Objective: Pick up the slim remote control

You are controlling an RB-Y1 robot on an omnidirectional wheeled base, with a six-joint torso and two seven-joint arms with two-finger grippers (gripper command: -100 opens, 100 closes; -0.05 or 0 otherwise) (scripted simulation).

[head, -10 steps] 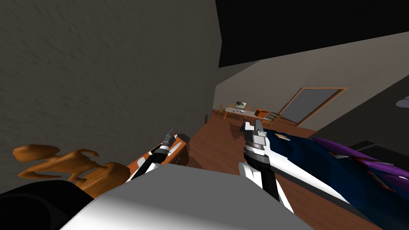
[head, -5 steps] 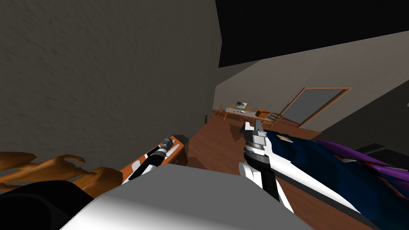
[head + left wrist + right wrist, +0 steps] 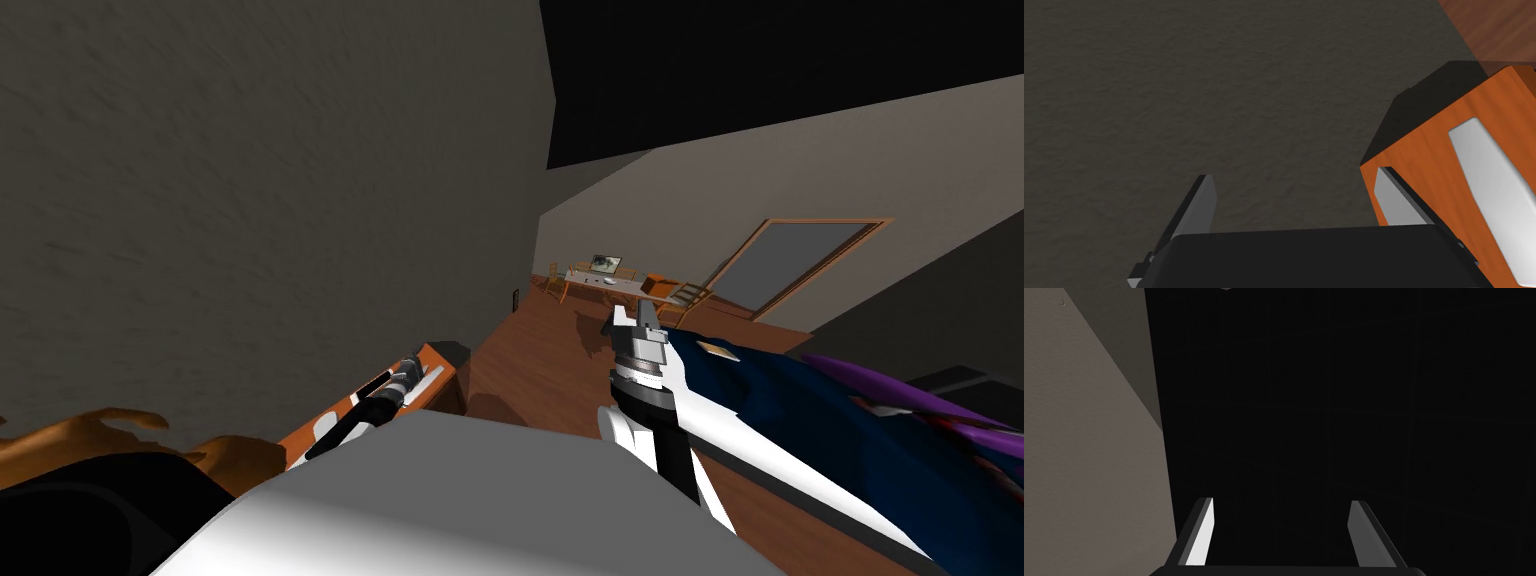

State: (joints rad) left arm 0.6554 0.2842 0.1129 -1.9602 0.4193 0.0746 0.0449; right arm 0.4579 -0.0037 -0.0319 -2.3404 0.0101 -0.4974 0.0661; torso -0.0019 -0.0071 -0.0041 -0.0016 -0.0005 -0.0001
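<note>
The fingers (image 3: 1200, 205) of the left gripper (image 3: 1294, 200) are held spread and empty; the slim pale grey remote (image 3: 1491, 190) is laid flat on an orange cabinet (image 3: 1424, 145), just outside one finger. The right gripper (image 3: 630, 318), also spread, is held at two o'clock from the left.

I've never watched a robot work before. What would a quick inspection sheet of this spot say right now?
Surface: orange wooden cabinet top, against a dark grey wall.
Job's things: slim light grey remote, lying flat on the cabinet, untouched.
Clutter: orange-brown lumpy shape beside the cabinet; too unclear to name.
Grippers: left gripper fingers open, at the cabinet's edge, with the remote outside them; right gripper fingers open, empty, raised by the blue bed.
Cables: nothing seen.
Surroundings: wooden floor, far desk, door, black area above.
</note>
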